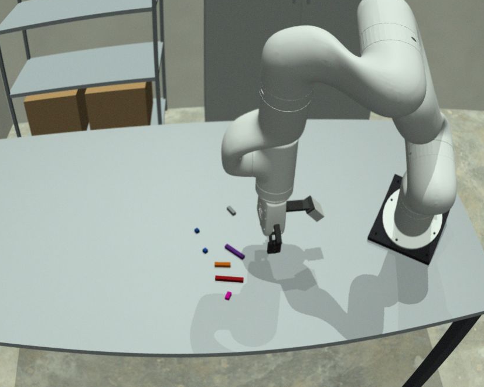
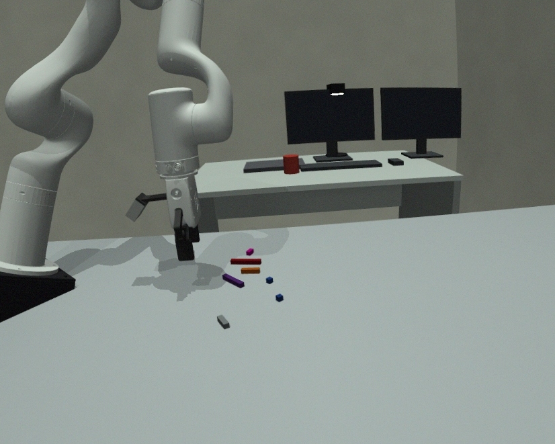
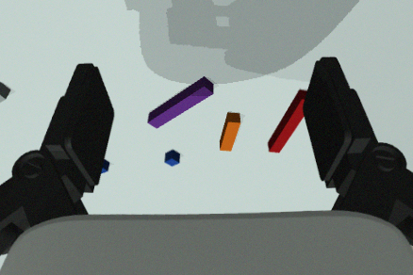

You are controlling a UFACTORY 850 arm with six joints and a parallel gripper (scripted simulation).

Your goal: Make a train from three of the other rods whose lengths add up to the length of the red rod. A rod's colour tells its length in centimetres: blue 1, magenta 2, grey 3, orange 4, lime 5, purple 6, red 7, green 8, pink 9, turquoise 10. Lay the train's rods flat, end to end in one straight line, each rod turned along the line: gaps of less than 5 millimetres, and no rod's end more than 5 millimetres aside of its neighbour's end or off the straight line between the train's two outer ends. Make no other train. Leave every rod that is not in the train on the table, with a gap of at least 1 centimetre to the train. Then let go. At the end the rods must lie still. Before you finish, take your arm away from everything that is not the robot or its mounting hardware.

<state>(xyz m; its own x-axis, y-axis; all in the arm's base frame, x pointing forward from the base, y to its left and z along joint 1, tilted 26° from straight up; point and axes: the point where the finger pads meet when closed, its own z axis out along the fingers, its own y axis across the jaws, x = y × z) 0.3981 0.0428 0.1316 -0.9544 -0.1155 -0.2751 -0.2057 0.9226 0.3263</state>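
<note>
My gripper (image 1: 274, 246) (image 2: 185, 251) (image 3: 206, 85) is open and empty, above the table beside the purple rod. The red rod (image 1: 229, 278) (image 2: 245, 261) (image 3: 287, 124) lies flat, partly behind a finger in the wrist view. The orange rod (image 1: 222, 264) (image 2: 250, 270) (image 3: 230, 132) lies beside it. The purple rod (image 1: 234, 251) (image 2: 233, 281) (image 3: 181, 104) lies at a slant. The magenta rod (image 1: 228, 295) (image 2: 249, 251) lies beyond the red one, hidden in the wrist view. One blue rod (image 1: 205, 250) (image 2: 269, 280) (image 3: 172, 158) and another blue rod (image 1: 197, 230) (image 2: 279, 297) (image 3: 105, 167) lie apart. The grey rod (image 1: 231, 210) (image 2: 222, 322) (image 3: 4, 90) lies alone.
The arm's black base plate (image 1: 414, 253) (image 2: 25, 286) stands on the table (image 1: 91, 232) (image 2: 376, 340). Shadows of the arm fall beside the rods. A shelf (image 1: 82, 66) stands behind the table in the top view. A desk (image 2: 248, 183) with monitors and a red mug (image 2: 291, 164) stands beyond it.
</note>
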